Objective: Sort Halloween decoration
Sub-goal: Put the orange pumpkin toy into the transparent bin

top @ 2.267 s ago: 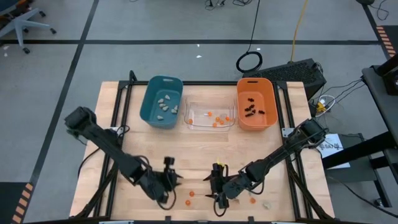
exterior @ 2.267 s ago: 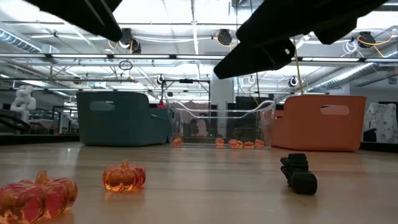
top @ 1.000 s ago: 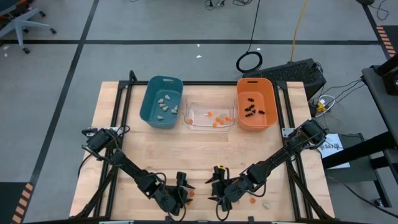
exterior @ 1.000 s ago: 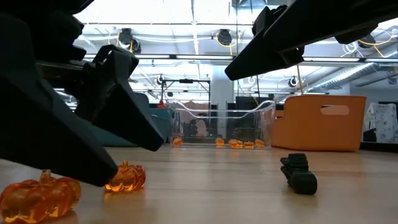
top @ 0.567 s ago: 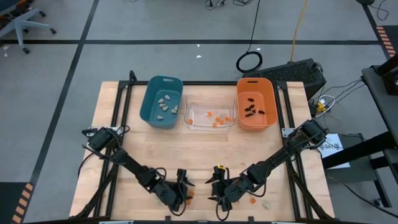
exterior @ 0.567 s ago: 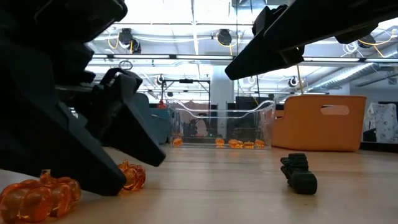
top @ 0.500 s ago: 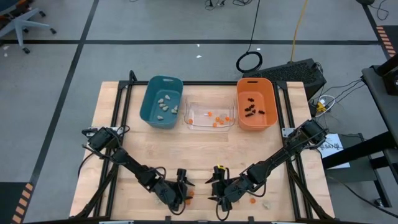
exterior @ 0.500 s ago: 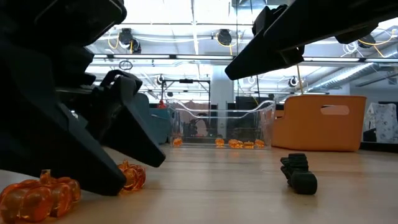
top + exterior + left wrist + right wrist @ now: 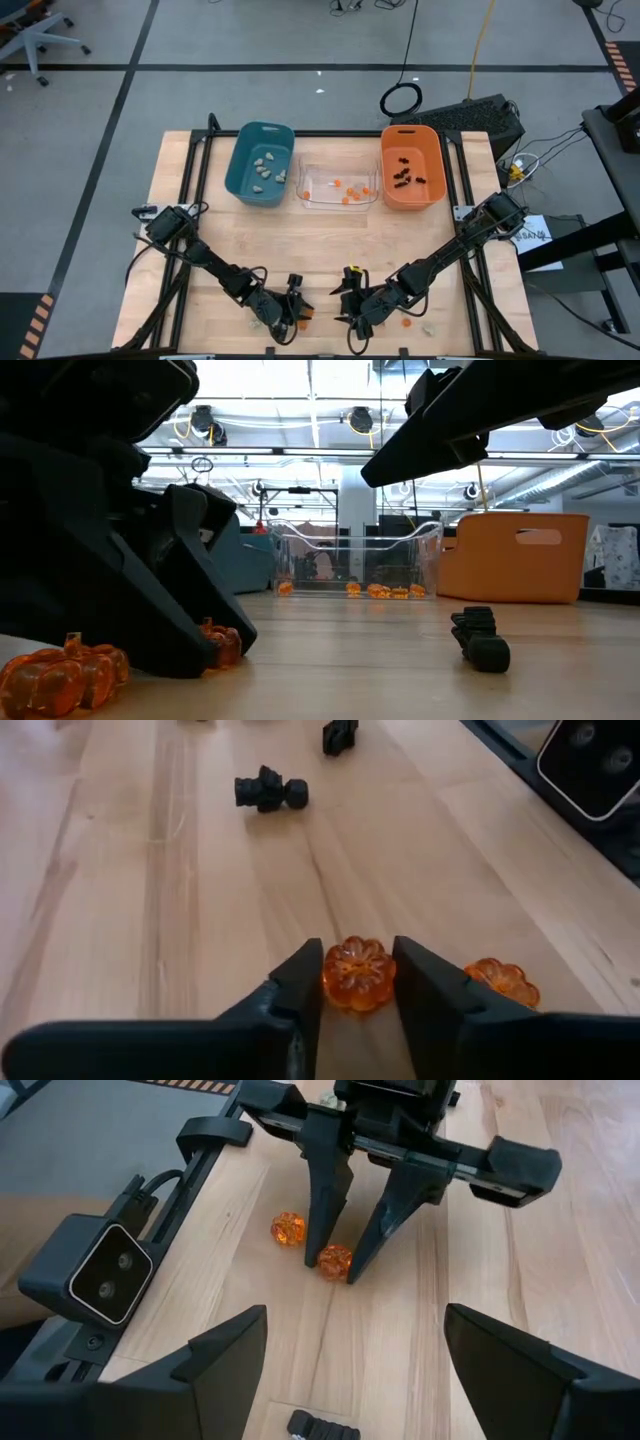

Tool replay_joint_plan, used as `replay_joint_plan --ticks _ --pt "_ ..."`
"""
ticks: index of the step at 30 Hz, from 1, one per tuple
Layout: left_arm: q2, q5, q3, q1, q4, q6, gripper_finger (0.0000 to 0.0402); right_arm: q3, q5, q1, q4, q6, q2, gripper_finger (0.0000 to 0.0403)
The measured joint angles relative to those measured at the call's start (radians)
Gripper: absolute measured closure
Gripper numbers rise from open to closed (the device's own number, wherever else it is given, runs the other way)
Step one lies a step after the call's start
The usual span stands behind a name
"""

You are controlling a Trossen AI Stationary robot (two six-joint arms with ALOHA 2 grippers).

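A small orange pumpkin trinket (image 9: 358, 973) lies on the wood table near its front edge, with my left gripper (image 9: 358, 982) shut on it. A second orange pumpkin (image 9: 500, 982) lies close beside it. A black spidery trinket (image 9: 268, 790) rests on the table farther toward the right. My right gripper (image 9: 355, 1312) hangs open above the table just right of the left one (image 9: 297, 308), holding nothing. My left gripper pinches the pumpkin's two opposite round sides (image 9: 328, 976) between its two fingers. The fingers (image 9: 325, 1200) slant down from the table's left. The pumpkin (image 9: 222, 643) sits flat on the table between the fingertips.
The teal bin (image 9: 260, 163), clear bin (image 9: 337, 186) and orange bin (image 9: 411, 166) stand in a row at the far edge, each holding trinkets. One more orange trinket (image 9: 406, 322) and a pale one (image 9: 428, 328) lie near the front right.
My left gripper has sunk toward the table and moved a little toward its right edge, onto the orange pumpkin. Its fingers have stayed about as far apart as before and now stand against the pumpkin's sides. The pumpkin has stayed where it was.
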Motion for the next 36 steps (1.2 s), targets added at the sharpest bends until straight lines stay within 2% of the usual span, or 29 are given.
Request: replay_joint_plan --ticks 4,12,19,26,29,36 --pt "0.016 0.011 0.001 0.011 0.002 -0.001 0.0315 0.0 0.0 0.0 0.0 0.0 0.0 0.0112" --pt "0.02 0.011 0.0 0.014 0.03 0.056 0.0319 0.0 0.002 0.0 0.0 -0.004 0.0 0.0112" --pt "-0.041 0.007 -0.004 0.018 0.001 0.175 0.032 0.0 0.004 -0.001 0.0 -0.022 0.0 0.0112" --pt "-0.129 -0.071 -0.005 0.018 -0.088 0.265 0.0321 0.0 0.006 -0.002 -0.001 -0.027 0.0 0.0112" --pt "-0.142 -0.092 -0.005 0.017 -0.097 0.357 0.0321 0.0 0.008 -0.002 -0.002 -0.03 0.0 0.0112" --pt "-0.15 -0.131 -0.002 0.007 -0.088 0.691 0.0321 0.0 0.01 -0.003 -0.005 -0.05 0.0 0.0112"
